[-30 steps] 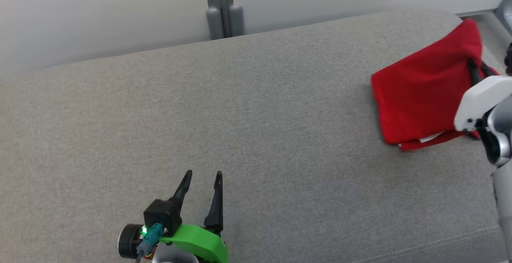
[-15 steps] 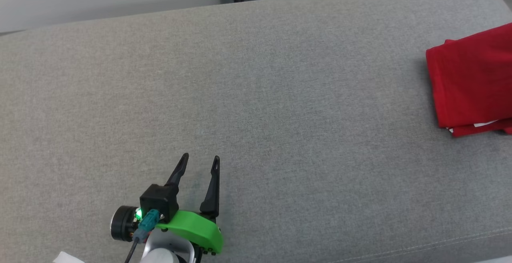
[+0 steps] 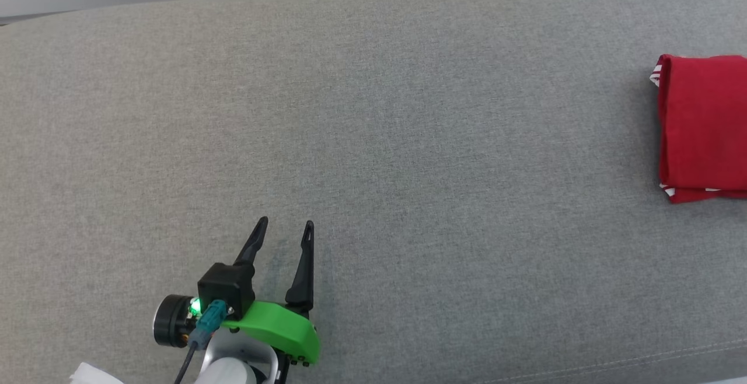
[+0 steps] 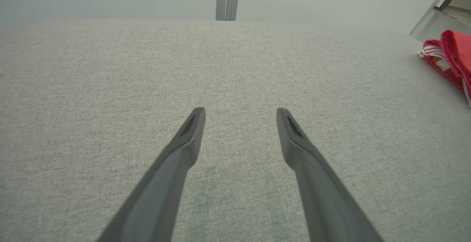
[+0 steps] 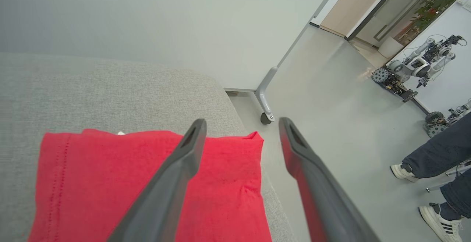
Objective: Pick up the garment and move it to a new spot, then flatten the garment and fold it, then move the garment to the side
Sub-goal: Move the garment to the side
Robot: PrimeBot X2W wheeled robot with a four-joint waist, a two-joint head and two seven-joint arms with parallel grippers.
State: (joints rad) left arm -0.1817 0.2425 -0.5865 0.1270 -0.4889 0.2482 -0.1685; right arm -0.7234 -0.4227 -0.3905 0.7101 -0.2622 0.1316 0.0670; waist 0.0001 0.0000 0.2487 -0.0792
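Neatly folded, the red garment point(image 3: 703, 127) lies on a woven grey cushion point(image 3: 408, 139), left hand point(image 3: 286, 221) and right hand point(image 5: 241, 120) spread.

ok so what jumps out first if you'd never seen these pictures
The bright red folded garment stands out at the far right edge of the plain grey fabric surface. Next, the left gripper with its vivid green bracket, open at the lower left, and the right gripper open above the garment, with a person's legs on the floor beyond.

The red garment point(image 3: 703, 127) runs off the head view's right edge.
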